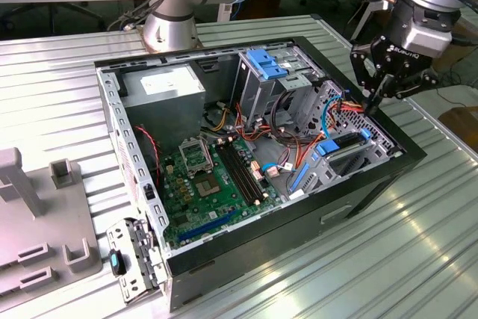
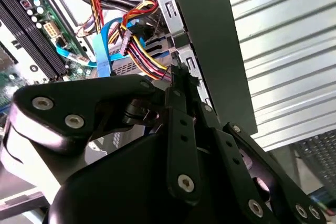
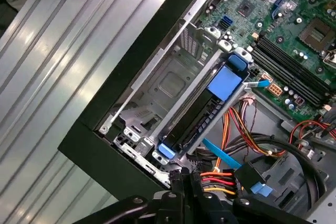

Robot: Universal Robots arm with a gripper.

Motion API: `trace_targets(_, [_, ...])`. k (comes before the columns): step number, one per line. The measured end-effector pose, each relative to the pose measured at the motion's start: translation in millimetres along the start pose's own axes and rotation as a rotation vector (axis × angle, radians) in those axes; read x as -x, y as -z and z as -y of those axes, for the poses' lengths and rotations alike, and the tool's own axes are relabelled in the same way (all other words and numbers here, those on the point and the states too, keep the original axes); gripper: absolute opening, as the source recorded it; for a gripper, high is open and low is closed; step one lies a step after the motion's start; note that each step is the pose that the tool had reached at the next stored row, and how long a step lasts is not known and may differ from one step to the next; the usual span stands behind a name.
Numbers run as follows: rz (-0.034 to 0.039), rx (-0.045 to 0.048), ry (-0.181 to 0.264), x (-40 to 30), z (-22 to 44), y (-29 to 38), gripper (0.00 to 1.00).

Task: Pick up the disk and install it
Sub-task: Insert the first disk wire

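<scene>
- The ribbed metal table (image 1: 418, 259) carries an open computer case (image 1: 351, 199) lying on its side.
- In the exterior view the tool (image 1: 371, 104) hangs over the case's 2 o'clock corner, fingers pinched around a cable.
- The disk (image 1: 345, 146) sits on edge in a bay, near the tool's 7 o'clock.

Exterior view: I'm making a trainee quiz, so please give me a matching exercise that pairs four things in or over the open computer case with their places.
1. blue-railed flat hard disk
2. green circuit motherboard
3. grey metal power supply box
4. black robot gripper

a. middle of the open black computer case, on its floor
b. above the case's side, exterior view's right
c. case's far corner, exterior view's left
d. in the metal bay along the case's wall, exterior view's right

Pairs: 1-d; 2-a; 3-c; 4-b.
</scene>
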State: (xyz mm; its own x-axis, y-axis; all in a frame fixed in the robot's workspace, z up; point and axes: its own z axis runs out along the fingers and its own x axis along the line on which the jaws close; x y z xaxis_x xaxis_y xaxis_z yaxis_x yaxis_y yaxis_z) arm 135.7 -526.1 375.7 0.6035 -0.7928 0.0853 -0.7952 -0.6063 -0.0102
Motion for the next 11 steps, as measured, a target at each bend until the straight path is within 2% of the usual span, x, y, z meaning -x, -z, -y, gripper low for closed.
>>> trace_targets(4, [-0.0006,0.0085,-0.097,0.3,0.0,-3.6,0.16])
trace_targets(11, [-0.0024,0.0231,-0.266,0.6,-0.1,-5.9,0.16])
